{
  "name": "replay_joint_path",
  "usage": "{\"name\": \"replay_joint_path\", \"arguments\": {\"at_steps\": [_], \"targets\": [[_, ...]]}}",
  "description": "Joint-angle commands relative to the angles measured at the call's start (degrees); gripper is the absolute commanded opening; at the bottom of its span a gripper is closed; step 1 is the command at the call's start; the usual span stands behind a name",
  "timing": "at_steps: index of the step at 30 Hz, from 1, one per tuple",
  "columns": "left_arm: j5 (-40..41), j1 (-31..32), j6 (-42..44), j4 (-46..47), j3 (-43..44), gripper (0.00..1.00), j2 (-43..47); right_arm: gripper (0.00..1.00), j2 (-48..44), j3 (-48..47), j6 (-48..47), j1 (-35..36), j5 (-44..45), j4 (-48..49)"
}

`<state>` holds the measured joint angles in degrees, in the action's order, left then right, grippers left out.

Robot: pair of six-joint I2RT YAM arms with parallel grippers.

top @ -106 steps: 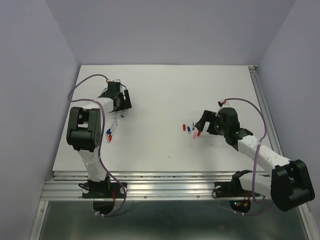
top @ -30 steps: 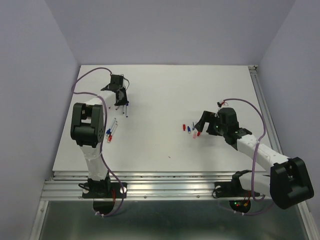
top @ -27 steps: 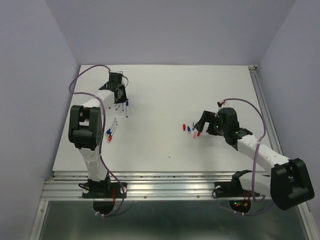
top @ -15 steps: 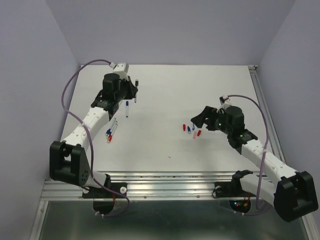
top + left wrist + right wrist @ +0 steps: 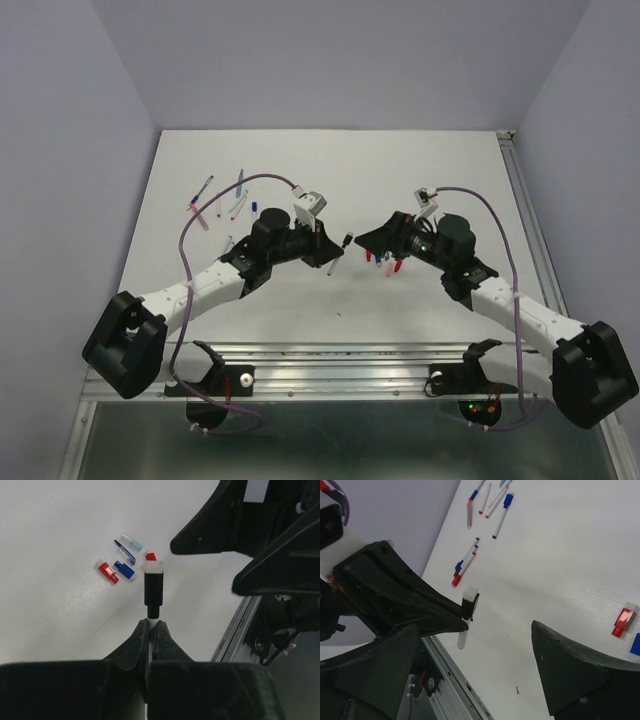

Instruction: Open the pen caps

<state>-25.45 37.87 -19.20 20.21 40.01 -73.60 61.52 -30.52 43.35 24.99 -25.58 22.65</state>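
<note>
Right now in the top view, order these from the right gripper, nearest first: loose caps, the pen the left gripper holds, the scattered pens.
1. Loose caps, beside the right gripper.
2. Held pen, centre, in the shut left gripper.
3. Scattered pens, far left.

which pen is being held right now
The black-capped pen, pinched between the left fingers near the loose caps; the other pens lie free on the table at the far left.

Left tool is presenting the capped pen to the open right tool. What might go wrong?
The left tool pinches the pen thinly, just behind the black cap; a pull may slip or swivel it. The right tool, wide open and close, may clip the left tool when closing.
</note>
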Motion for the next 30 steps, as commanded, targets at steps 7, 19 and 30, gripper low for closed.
{"name": "replay_joint_path", "arguments": {"at_steps": [7, 19, 30], "targets": [[2.24, 2.65, -3.91, 7.74, -0.19, 0.0, 1.1, 0.83, 5.72, -5.16, 0.24, 8.05, 14.67, 4.32], [5.06, 4.14, -3.3, 5.46, 1.3, 0.0, 0.04, 0.64, 10.2, -7.27, 0.59, 11.04, 18.46, 6.44], [10.51, 5.11, -3.66, 3.79, 3.14, 0.0, -0.14, 0.01, 10.55, -9.73, 3.76, 12.62, 19.34, 0.49]]}}
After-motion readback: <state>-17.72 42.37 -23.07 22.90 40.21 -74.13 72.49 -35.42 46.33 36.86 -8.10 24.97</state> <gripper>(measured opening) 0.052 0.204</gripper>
